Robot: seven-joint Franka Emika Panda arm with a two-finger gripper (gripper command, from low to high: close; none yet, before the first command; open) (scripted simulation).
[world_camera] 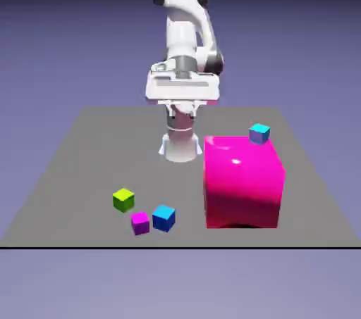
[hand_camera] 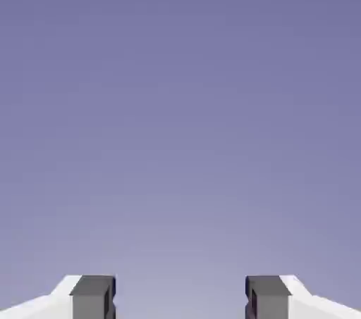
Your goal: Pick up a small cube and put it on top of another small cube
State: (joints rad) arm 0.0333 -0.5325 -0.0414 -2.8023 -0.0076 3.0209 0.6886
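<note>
The grey bench carries a huge glossy pink cube, the landmark here. The white arm rises behind that cube, its claw wide open and empty, fingertips set against plain backdrop. A tiny cyan cube sits at the pink cube's far top corner. Toward the exterior view's left of it lie the medium-blue cube, the magenta cube just beside, and the lime-green cube farthest.

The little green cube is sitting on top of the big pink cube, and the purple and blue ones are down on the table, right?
Not quite. The cube on the big pink cube's top is the light cyan cube. The exterior view shows the green cube on the table, near the purple cube and blue cube.
</note>
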